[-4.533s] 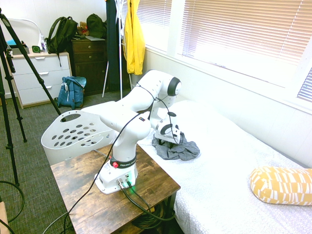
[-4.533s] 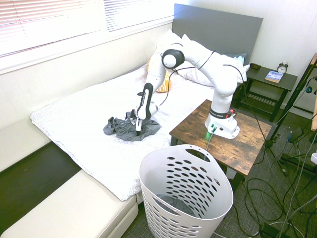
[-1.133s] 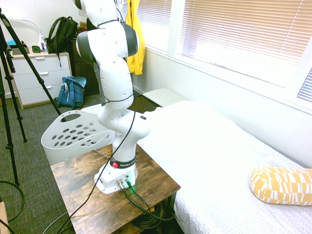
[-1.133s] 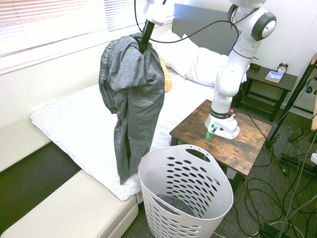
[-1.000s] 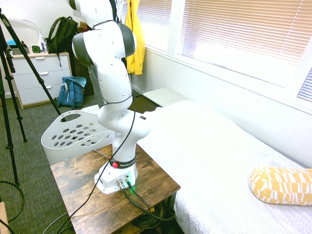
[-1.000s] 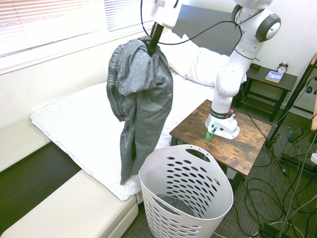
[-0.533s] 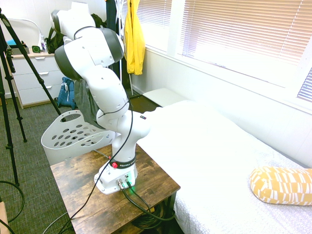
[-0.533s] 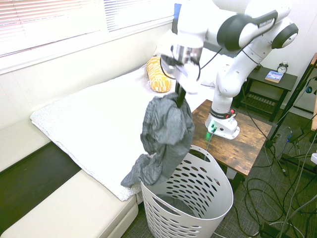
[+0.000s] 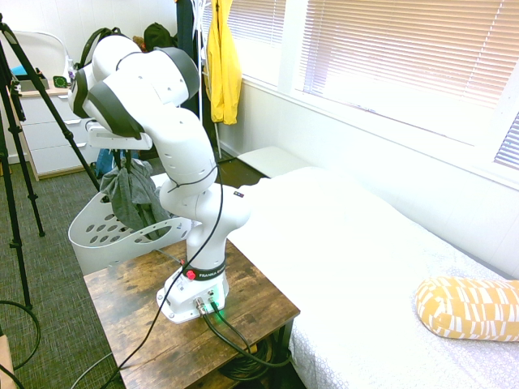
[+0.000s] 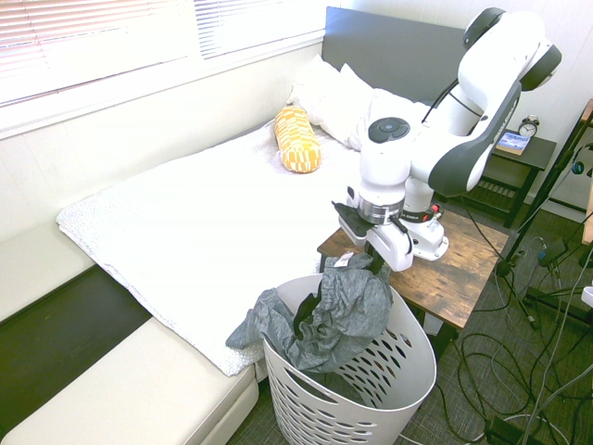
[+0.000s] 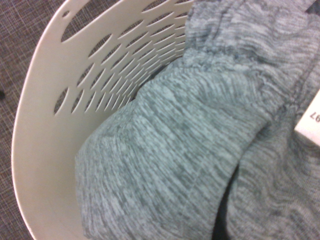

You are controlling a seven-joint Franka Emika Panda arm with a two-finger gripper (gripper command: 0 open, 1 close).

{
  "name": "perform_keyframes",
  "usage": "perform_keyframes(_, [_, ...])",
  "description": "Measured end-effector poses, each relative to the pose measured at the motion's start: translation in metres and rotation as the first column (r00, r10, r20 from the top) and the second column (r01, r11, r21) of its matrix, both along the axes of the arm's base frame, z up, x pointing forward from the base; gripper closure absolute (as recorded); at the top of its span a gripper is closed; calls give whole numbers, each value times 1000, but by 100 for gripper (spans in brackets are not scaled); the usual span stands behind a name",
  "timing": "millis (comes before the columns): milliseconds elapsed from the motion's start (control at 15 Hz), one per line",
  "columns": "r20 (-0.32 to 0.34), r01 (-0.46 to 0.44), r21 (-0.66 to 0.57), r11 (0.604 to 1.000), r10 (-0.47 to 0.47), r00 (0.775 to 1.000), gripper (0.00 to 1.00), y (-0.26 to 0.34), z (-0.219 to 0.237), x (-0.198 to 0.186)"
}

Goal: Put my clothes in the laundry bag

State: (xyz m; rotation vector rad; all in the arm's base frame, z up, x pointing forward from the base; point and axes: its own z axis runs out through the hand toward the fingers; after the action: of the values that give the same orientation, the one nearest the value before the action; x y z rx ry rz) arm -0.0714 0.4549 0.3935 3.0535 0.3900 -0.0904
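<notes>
Beside the white bed (image 10: pixel 176 232), the laundry bag (image 10: pixel 408 366) stands on the floor beneath me. My gripper (image 10: pixel 378 262) is pinched tight on the clothes (image 10: pixel 324 315), which sag mostly inside the bag, though one fold hangs over the rim on the bed side. Letting go is what's left, I judge. Above the bag is open air; the wooden table (image 10: pixel 454 269) edge sits close.

Grey clothes (image 10: pixel 324 311) bunched partly inside laundry bag (image 10: pixel 408 375).
</notes>
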Motion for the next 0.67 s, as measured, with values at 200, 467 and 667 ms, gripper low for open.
perform_keyframes(200, [-20, -11, -21, 1000, 10, 1000, 0, 3, -16, 2])
perform_keyframes(467, [-26, -2, -32, 999, 2, 1000, 0, 6, -21, 14])
perform_keyframes(667, [-21, 13, -41, 999, -13, 1000, 0, 8, -24, 31])
